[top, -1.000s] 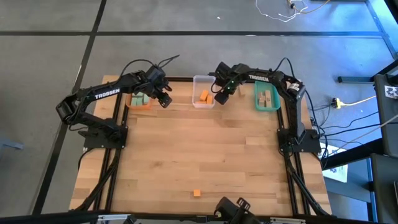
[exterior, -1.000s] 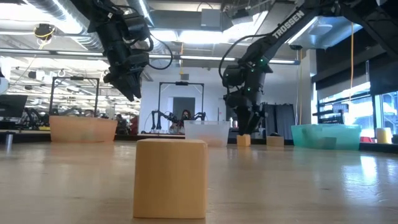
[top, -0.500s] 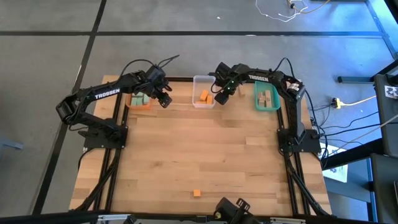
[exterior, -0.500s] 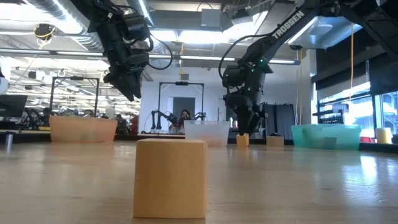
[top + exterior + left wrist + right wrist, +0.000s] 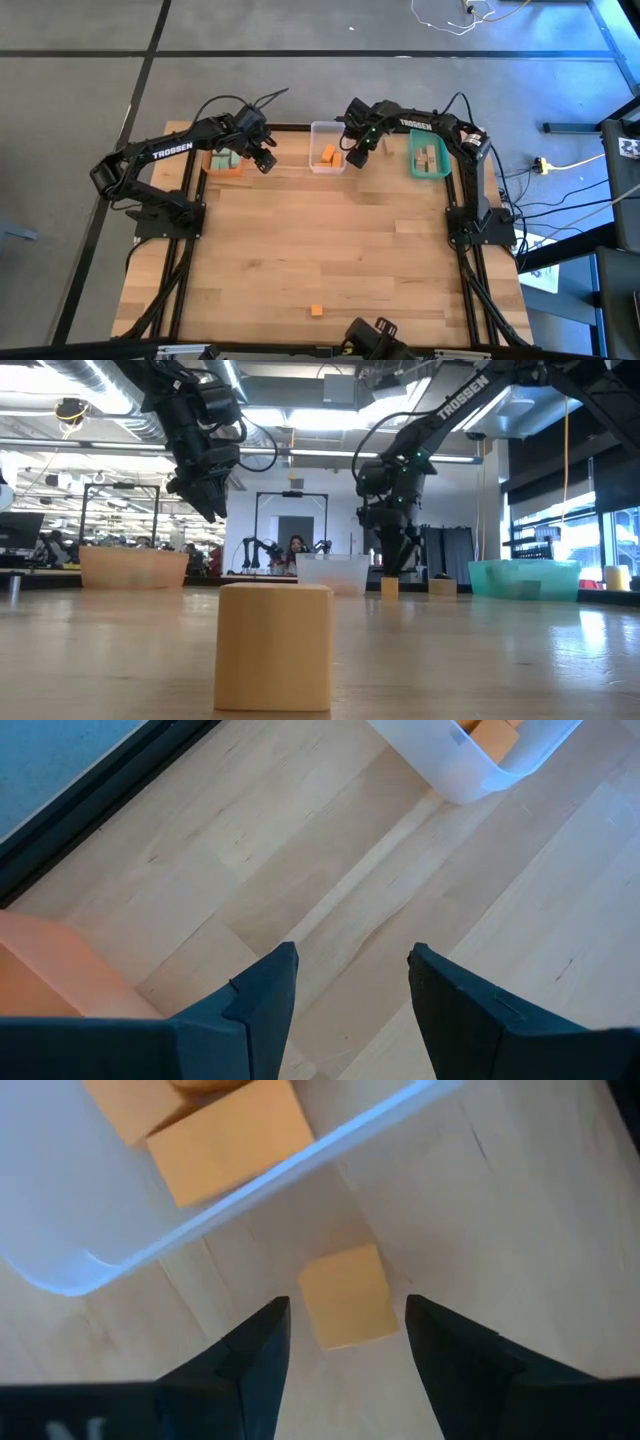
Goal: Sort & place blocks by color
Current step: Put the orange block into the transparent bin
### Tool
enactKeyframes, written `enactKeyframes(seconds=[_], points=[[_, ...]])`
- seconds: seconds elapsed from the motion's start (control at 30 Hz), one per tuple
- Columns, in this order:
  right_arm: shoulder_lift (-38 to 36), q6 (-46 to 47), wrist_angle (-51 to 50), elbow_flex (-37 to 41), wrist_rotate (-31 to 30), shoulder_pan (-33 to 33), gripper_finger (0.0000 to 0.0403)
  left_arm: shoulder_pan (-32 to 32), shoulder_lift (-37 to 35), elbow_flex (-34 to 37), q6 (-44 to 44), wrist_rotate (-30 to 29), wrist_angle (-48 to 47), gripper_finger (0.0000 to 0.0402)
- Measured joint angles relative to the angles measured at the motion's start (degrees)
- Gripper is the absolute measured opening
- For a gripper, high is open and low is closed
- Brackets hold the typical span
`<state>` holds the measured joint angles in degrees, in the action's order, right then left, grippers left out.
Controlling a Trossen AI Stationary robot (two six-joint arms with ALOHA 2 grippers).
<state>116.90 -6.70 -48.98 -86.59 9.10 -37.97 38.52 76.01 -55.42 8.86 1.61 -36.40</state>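
A small orange-tan block (image 5: 340, 1280) lies flat on the table just outside the clear bin (image 5: 300, 1155), which holds orange blocks (image 5: 225, 1145). My right gripper (image 5: 347, 1308) hangs open above this block, pointing down, one finger on either side and clear of it; in the low view it (image 5: 393, 565) stands over the block (image 5: 390, 587). My left gripper (image 5: 264, 158) hovers open and empty above bare table between the orange bin (image 5: 232, 170) and the clear bin (image 5: 313, 140). One orange block (image 5: 316, 310) sits alone by the near edge.
The orange bin holds mint green blocks (image 5: 224, 158). The teal bin (image 5: 411, 160) at the far right holds plain wood blocks (image 5: 430, 157). Another small block (image 5: 440, 587) stands on the table near the teal bin. All three bins line the far edge.
My right gripper has rolled a little about its own pointing line while staying over the small block beside the clear bin. Its fingers have kept the same gap.
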Motion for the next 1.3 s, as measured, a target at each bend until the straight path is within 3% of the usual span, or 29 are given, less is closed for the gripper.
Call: enactKeyframes(seconds=[0.6, 0.87, 0.97, 1.1, 1.3], points=[[0.1, -9.0, -0.3, -0.1, 0.0, 0.1, 0.0200, 0.0, 0.0, 0.0, 0.0, 0.0, 0.0, 0.0183], [4.8, -8.9, 0.7, -0.1, -0.5, 0.6, 0.0199, 0.0, 0.0, 0.0, 0.0, 0.0, 0.0, 0.0183], [5.8, -8.8, 1.0, -0.4, -2.2, 1.1, 0.0185, 0.0, 0.0, 0.0, 0.0, 0.0, 0.0, 0.0183], [5.7, -8.8, 1.2, -0.4, -2.6, 1.4, 0.0132, 0.0, 0.0, 0.0, 0.0, 0.0, 0.0, 0.0183], [4.4, -8.9, 0.9, -0.5, -3.2, 1.4, 0.0129, 0.0, 0.0, 0.0, 0.0, 0.0, 0.0, 0.0183]])
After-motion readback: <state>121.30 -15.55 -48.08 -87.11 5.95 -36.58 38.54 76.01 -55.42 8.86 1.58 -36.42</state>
